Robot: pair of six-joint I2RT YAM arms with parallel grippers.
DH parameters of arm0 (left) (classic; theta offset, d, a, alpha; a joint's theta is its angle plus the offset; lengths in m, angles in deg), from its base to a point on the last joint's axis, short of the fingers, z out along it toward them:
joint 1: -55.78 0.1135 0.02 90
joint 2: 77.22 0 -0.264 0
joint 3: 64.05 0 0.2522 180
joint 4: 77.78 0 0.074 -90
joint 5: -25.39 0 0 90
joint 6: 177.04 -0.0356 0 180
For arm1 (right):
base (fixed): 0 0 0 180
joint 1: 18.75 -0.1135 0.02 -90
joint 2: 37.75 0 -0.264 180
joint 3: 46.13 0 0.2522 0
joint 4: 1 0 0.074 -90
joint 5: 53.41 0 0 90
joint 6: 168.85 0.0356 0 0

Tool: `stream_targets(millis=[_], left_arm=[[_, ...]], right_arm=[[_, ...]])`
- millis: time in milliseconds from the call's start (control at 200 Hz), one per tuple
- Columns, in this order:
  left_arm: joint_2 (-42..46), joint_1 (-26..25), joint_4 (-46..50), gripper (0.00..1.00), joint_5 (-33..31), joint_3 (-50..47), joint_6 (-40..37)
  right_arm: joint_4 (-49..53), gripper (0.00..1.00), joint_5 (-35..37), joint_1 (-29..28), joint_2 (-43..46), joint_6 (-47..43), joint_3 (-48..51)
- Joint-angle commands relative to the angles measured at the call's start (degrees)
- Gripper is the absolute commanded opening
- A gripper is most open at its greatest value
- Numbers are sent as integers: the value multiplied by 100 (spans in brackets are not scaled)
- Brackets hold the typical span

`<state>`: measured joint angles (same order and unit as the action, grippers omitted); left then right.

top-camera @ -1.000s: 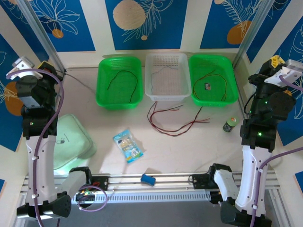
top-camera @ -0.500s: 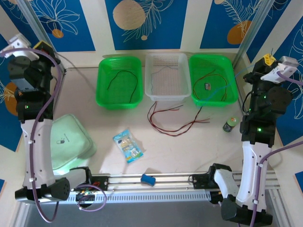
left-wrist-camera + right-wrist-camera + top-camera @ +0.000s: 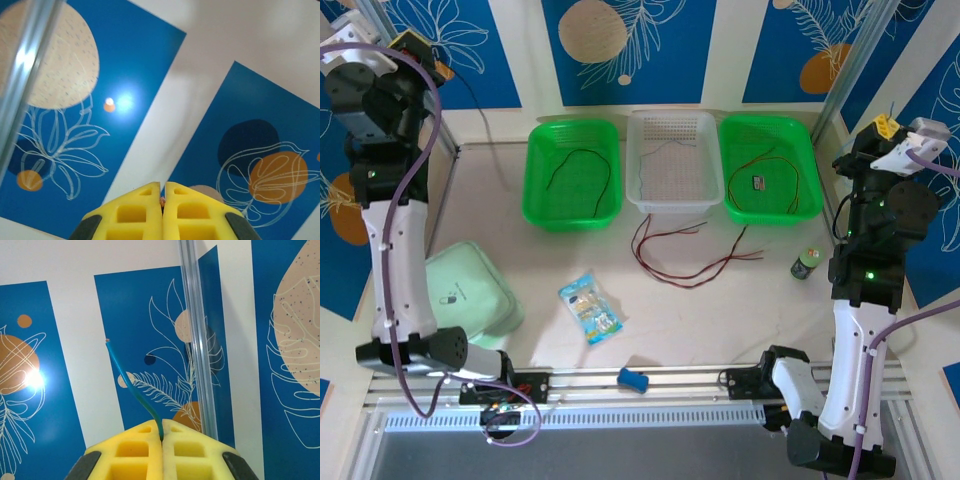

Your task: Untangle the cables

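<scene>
Top external view: my left arm (image 3: 390,230) stands raised over the far-left corner of the counter (image 3: 720,320). My right arm (image 3: 865,290) stands raised at the right edge.

1. Left jaws: in the left wrist view the yellow pads (image 3: 132,215) are pressed together. A small reddish speck sits at the seam; I cannot tell what it is.
2. Right jaws: in the right wrist view the pads (image 3: 135,452) are clamped on a thin blue cable (image 3: 131,385). Its free end rises from the seam and curves away to the left.
3. Baskets: three stand in a row along the far edge. The left green basket (image 3: 535,205) holds a dark cable (image 3: 608,178). The white basket (image 3: 638,200) stands in the middle. The right green basket (image 3: 812,140) holds a red cable (image 3: 772,157) in a loop.
4. Loose cables: red and black cables (image 3: 695,284) lie on the counter just in front of the white basket, looped and crossing one another, clear of both arms.
5. Other items: a snack packet (image 3: 590,308) lies near the counter's middle. A pale green pouch (image 3: 470,295) lies toward the left edge, and a small bottle (image 3: 807,263) stands near the right edge.
</scene>
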<state>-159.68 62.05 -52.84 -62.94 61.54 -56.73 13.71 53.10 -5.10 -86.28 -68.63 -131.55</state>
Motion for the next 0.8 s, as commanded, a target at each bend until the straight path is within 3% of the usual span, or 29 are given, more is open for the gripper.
stream_targets(millis=[0,300,450,630,795], left_arm=[[-244,42,-125,0,448,348,248],[-816,42,279,0,408,1391,221],[-917,9,243,0,554,1395,360],[-797,-487,195,0,258,620,-181],[-751,-718,-28,0,146,-293,-134]], right_arm=[[36,0,-76,24,81,120,-147],[123,0,-210,19,114,279,-127],[151,0,-219,19,142,263,-107],[167,0,-305,1,178,347,-68],[201,0,-276,-45,198,249,-89]])
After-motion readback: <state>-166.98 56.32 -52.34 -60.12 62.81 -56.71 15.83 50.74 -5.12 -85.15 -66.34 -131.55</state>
